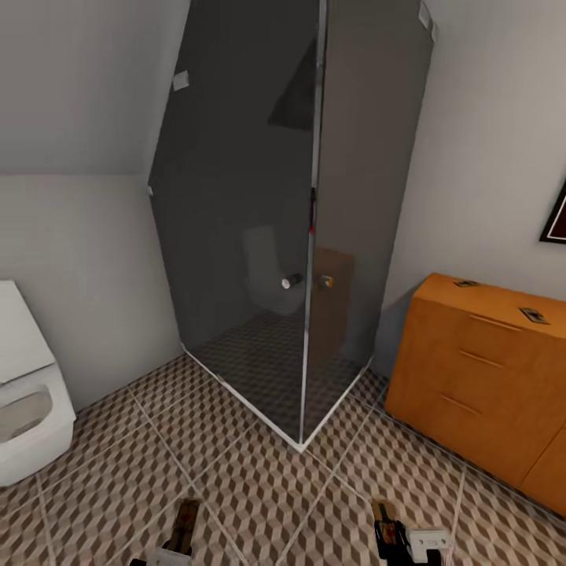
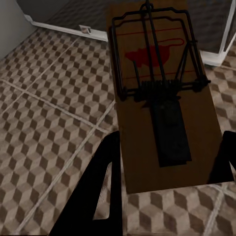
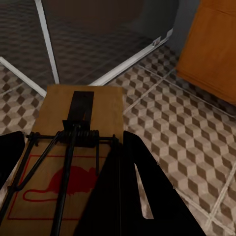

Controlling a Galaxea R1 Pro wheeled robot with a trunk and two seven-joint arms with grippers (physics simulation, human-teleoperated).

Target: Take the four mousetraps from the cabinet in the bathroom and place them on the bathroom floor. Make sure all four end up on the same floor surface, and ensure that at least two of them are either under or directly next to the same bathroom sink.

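Gripping a mousetrap [image 2: 164, 98] in our left tool [image 2: 164, 167] and another mousetrap [image 3: 69, 162] in our right tool [image 3: 69, 172], we read no lettering, only red mouse prints.

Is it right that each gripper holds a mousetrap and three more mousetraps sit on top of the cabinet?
Not quite: the head view shows two mousetraps on the cabinet, not three. Each gripper, left and right, does hold a mousetrap.
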